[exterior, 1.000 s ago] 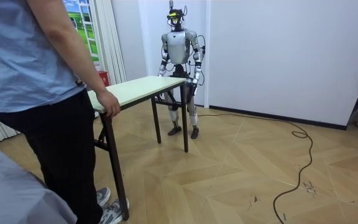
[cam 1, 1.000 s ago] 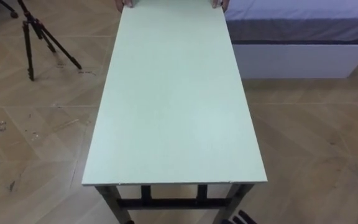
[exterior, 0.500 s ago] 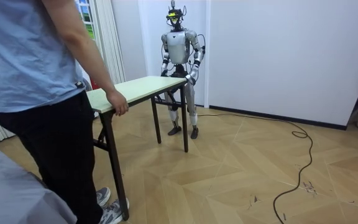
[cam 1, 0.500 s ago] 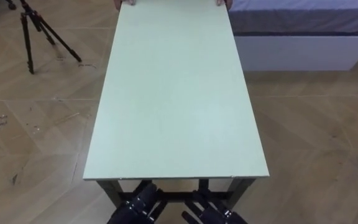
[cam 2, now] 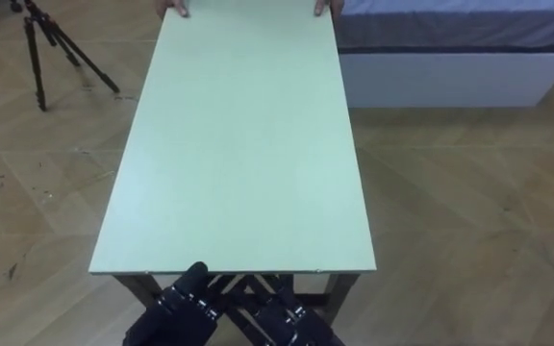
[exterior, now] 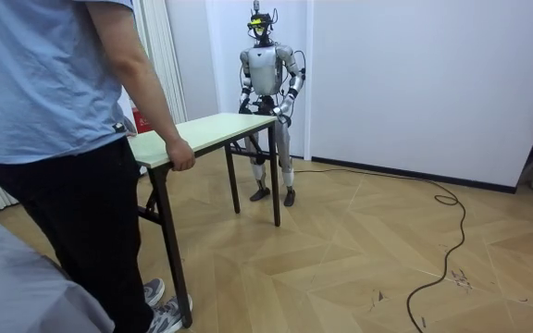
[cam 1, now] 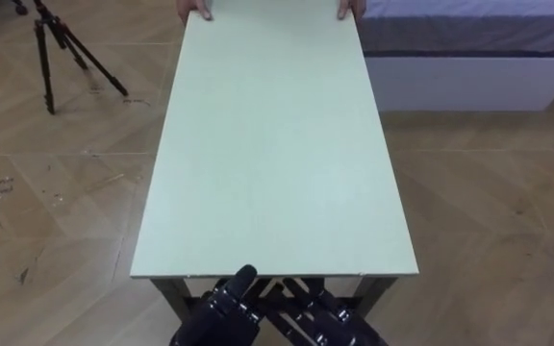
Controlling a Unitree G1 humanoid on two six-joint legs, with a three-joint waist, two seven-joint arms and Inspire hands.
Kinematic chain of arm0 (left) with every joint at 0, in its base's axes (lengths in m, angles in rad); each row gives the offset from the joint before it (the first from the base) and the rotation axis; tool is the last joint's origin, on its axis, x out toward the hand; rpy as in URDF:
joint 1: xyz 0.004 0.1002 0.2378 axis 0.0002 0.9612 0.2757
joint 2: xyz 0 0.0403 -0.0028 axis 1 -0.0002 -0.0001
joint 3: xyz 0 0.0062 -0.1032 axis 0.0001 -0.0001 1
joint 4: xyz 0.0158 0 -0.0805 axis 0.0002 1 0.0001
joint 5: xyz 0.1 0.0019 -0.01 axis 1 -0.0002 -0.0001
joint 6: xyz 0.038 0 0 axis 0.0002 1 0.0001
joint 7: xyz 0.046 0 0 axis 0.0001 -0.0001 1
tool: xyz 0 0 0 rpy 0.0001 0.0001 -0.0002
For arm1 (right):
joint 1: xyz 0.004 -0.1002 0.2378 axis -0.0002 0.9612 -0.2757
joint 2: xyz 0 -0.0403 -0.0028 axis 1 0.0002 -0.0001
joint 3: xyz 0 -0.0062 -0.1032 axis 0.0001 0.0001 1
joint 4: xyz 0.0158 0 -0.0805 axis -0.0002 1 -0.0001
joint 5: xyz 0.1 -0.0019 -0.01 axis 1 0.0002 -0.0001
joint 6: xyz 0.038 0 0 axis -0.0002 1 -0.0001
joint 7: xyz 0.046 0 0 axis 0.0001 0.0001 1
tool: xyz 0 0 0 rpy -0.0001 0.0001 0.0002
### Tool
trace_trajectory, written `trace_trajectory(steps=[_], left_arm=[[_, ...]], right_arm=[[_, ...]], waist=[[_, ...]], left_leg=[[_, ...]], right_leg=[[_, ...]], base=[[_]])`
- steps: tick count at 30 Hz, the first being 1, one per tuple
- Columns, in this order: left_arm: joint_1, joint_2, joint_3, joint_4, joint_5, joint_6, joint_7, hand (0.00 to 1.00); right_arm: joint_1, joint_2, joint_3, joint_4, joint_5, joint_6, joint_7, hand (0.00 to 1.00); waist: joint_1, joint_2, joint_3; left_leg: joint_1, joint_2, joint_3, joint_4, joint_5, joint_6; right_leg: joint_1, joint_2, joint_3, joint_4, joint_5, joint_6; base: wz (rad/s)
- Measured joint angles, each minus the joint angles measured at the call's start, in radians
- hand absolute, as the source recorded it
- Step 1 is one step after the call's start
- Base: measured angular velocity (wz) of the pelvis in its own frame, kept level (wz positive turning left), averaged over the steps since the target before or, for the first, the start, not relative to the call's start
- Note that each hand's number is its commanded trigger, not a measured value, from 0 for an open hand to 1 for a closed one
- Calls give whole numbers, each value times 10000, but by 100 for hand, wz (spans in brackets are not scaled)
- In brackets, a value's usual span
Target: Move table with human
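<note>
Our left hand [cam 1: 221, 309] and right hand [cam 1: 333, 325] hang loose-fingered and empty just under the bench [cam 1: 272, 144] edge at 6 o'clock, gripping nothing. At 12 o'clock the person's hands [cam 1: 194, 12] hold the far end. If they lift before we take hold, the bench would likely tip toward us, and the bed [cam 1: 469, 29] at 2 o'clock could catch a corner. The room view shows the person [exterior: 54, 139] standing and the bench legs down on the floor [exterior: 359, 259]. The eye views add the tripod [cam 1: 45, 53] at 10 o'clock.
</note>
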Motion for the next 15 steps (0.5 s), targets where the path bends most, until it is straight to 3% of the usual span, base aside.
trace_trajectory(steps=[15], left_arm=[[-112, 115, 82, -323, -414, -18, 2, 0]], right_arm=[[-48, -382, 168, -639, 38, 20, -124, 0]], waist=[[14, -30, 2]], left_leg=[[19, 1, 14, -3, 0, 0]], right_leg=[[6, 7, 98, 11, -1, 0]], base=[[0]])
